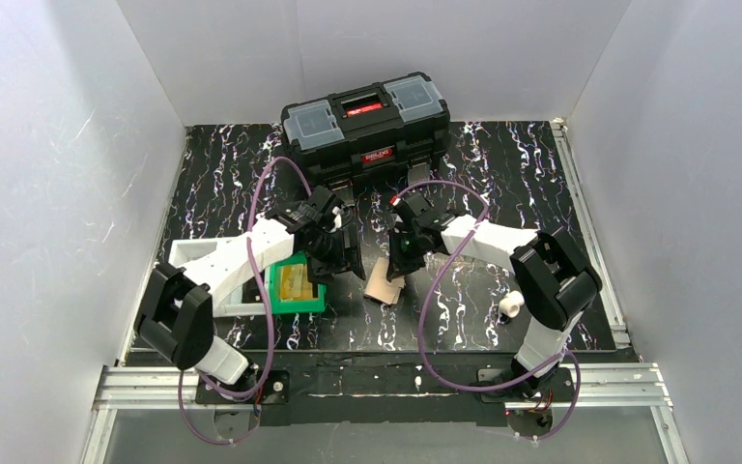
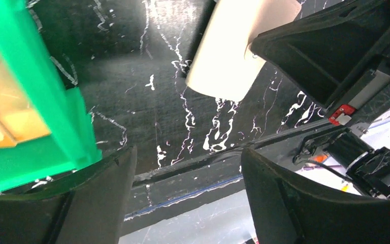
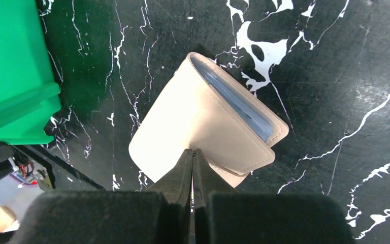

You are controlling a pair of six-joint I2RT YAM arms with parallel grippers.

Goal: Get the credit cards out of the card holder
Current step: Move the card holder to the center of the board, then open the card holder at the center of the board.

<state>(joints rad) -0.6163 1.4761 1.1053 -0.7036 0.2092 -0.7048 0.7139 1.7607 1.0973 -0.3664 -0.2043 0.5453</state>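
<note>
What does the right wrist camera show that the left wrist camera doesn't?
Right wrist only: a blue card edge inside the card holder, with the right tool shut over it. Left wrist only: the left tool open, and yellow-tan slabs in the green bin. Both: the card holder, the green bin and the black marbled table.

The left gripper stands with its two dark fingers spread wide at 6 o'clock, nothing between them but the black marbled table. At 9 o'clock sits the green bin, with yellow-tan slabs inside it. The pale tan card holder lies at 12 o'clock, its edge at 1 o'clock overlapped by the tip of the black right gripper.
</note>
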